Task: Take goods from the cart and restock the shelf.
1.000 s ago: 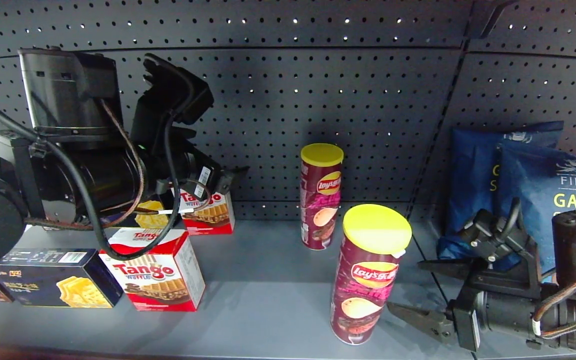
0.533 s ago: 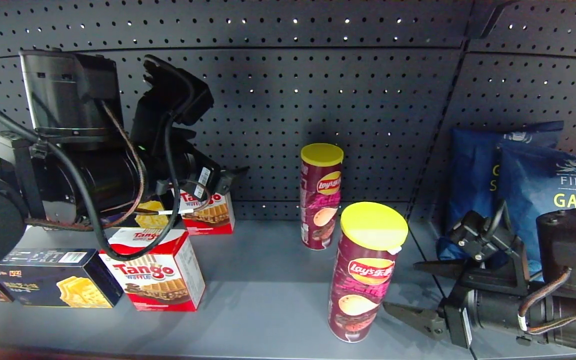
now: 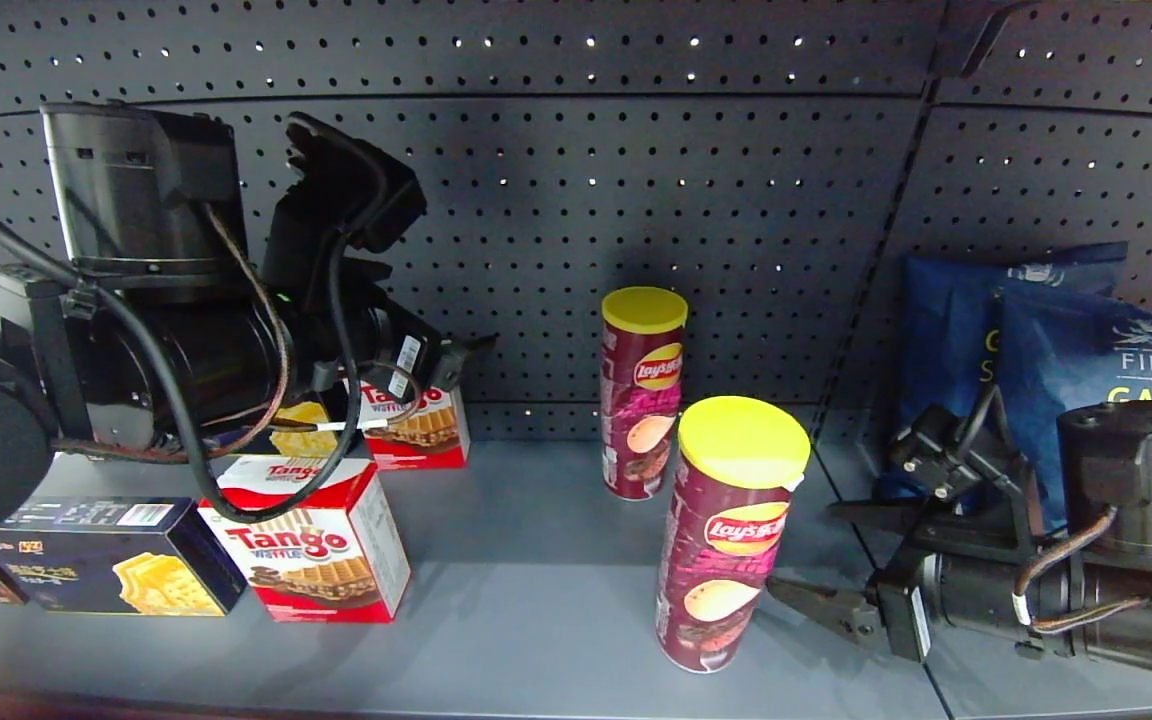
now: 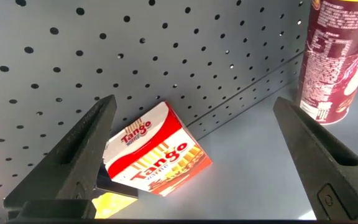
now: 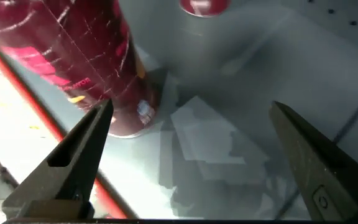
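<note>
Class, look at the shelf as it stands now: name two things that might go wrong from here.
1. The open right hand sits close beside the front chip can, which stands near the shelf's front edge; a sideways brush might tip it over.
2. The open left hand faces a wafer box by the back wall; advancing may shove it askew.

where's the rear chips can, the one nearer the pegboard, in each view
Head view: rear chips can stands in the middle, near the pegboard, behind the front can.
Left wrist view: rear chips can stands beyond the wafer box, lid cut off.
Right wrist view: probably the dark red shape beyond the front can.
Shared landmark: the grey shelf board under it.
</note>
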Controlling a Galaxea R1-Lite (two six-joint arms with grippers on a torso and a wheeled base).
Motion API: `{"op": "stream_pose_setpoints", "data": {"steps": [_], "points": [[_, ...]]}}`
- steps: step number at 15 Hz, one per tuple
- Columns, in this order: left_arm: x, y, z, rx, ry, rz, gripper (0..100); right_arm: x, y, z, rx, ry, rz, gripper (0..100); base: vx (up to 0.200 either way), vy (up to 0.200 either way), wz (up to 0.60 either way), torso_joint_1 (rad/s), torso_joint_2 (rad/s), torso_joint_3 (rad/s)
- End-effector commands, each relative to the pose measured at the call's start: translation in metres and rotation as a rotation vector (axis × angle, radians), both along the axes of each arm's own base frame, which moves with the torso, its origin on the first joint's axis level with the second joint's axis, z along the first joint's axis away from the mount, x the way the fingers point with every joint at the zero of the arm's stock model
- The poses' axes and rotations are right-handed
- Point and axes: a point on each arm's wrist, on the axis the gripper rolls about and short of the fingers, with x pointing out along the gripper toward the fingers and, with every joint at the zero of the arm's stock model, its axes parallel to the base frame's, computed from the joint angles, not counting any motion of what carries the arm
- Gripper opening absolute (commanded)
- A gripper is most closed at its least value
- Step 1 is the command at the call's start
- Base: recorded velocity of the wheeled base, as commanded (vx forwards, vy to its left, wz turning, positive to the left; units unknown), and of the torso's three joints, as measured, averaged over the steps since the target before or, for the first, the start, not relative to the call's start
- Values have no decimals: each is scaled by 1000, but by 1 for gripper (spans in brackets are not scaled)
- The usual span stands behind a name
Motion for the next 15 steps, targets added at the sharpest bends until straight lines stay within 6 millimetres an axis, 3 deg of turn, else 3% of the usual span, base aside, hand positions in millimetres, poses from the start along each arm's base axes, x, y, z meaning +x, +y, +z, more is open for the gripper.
{"op": "stream_pose_setpoints", "data": {"steps": [1,9,15], "points": [[0,-1,-1,-11,7,2,100,2,-1,-2,-5,6,-7,100,0,0,0,0,0,0],[1,-1,1,-22,-15,0,100,3,-9,-2,-5,4,-38,100,0,0,0,0,0,0],[4,-3,-1,-22,-12,-1,100,10,-1,-6,-21,13,-15,100,0,0,0,0,0,0]]}}
